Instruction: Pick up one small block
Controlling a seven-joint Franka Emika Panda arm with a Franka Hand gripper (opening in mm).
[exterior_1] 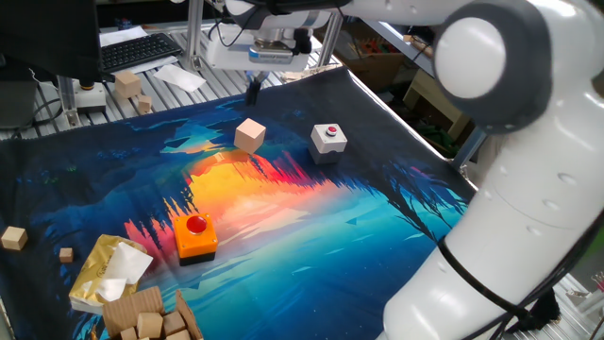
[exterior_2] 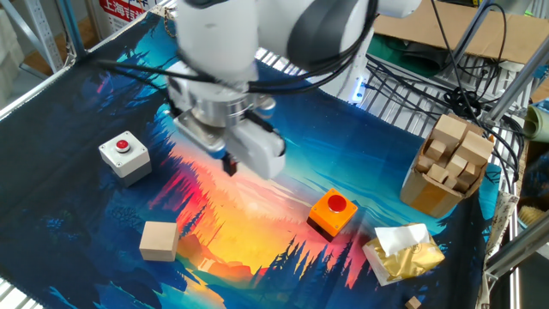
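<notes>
The small block, a plain pale tan wooden cube, rests on the printed mat left of the white red-buttoned box. In the other fixed view the small block lies near the mat's front edge. My gripper hangs in the air behind and above the block, well apart from it. Its dark fingertips show as a single tip under the middle of the white hand, so the fingers are shut with nothing between them.
An orange box with a red button sits mid-mat. A tissue pack and a cardboard box of wooden blocks stand at the mat's edge. Two tiny cubes lie at the left. A keyboard is behind the mat.
</notes>
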